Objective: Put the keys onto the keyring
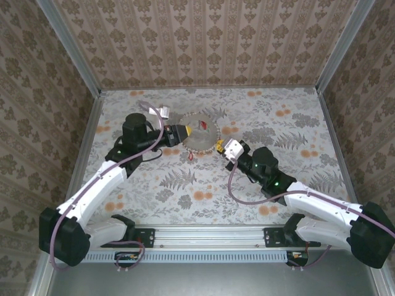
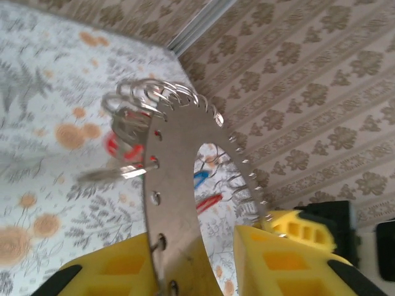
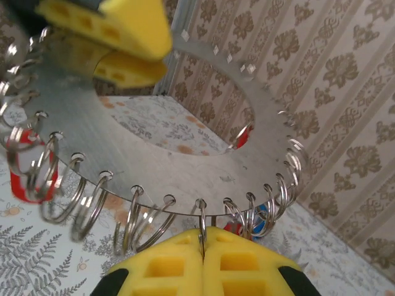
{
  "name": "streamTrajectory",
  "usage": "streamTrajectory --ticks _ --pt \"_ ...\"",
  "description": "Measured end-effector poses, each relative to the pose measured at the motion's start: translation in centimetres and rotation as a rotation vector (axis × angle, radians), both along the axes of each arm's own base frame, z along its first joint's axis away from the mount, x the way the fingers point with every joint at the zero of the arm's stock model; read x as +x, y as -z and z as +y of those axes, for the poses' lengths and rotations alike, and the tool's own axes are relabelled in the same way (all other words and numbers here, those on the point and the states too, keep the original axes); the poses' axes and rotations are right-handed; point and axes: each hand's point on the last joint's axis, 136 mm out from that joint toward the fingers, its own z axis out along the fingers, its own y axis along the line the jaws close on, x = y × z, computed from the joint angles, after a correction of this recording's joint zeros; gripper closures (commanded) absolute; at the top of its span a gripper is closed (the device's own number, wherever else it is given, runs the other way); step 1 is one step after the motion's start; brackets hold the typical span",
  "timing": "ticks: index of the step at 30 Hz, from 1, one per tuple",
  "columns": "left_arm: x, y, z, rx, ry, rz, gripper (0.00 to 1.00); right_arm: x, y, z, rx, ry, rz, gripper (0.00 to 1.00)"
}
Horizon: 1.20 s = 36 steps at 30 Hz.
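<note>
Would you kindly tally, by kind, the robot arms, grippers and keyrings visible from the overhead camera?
Robot arms: 2 (left arm, right arm)
Grippers: 2 (left gripper, right gripper)
Keyring: 1
Total: 5

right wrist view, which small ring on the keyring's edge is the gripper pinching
The small ring at the bottom centre of the keyring, edge-on in the seam between the shut yellow fingers of the right gripper; its neighbours hang free.
</note>
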Motion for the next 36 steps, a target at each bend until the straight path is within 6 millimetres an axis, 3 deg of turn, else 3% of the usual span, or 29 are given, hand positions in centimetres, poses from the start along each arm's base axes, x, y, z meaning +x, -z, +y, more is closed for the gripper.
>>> streamTrajectory --ticks 6,10,12,13,15,17,22,28,31,36 --pt "0.5 6.1 0.3 0.036 -0.053 0.164 0.68 0.6 1.9 -0.2 0.003 -0.012 0.126 1.00" --pt "0.4 8.5 0.6 0.054 -0.076 0.221 0.69 0.9 3.9 -0.1 -0.029 -0.037 0.233 1.00" --pt "0.5 9.5 0.7 0.058 -0.089 0.248 0.90 0.9 5.0 0.1 -0.052 -0.059 0.287 1.00" --pt "0.6 9.8 0.6 0.053 -0.091 0.255 0.94 0.7 5.7 0.1 -0.067 -0.065 0.314 1.00" --pt "0.7 9.7 0.1 0.039 -0.074 0.248 0.95 0.4 7.8 0.0 -0.114 -0.079 0.384 1.00" --pt "0.7 11.2 0.2 0.059 -0.082 0.281 0.97 0.3 8.6 0.2 -0.140 -0.093 0.417 1.00" --pt "0.5 14.4 0.6 0.107 -0.099 0.358 1.00 0.4 8.7 0.3 -0.163 -0.099 0.407 1.00" --pt "0.4 14.8 0.5 0.096 -0.089 0.373 1.00 0.8 9.4 0.4 -0.158 -0.095 0.417 1.00" --pt "0.5 14.4 0.3 0.084 -0.079 0.358 1.00 0.7 10.2 0.1 -0.137 -0.094 0.397 0.91" --pt "-0.3 12.4 0.2 0.075 -0.024 0.288 1.00 -0.7 12.1 -0.7 -0.135 -0.106 0.394 0.86"
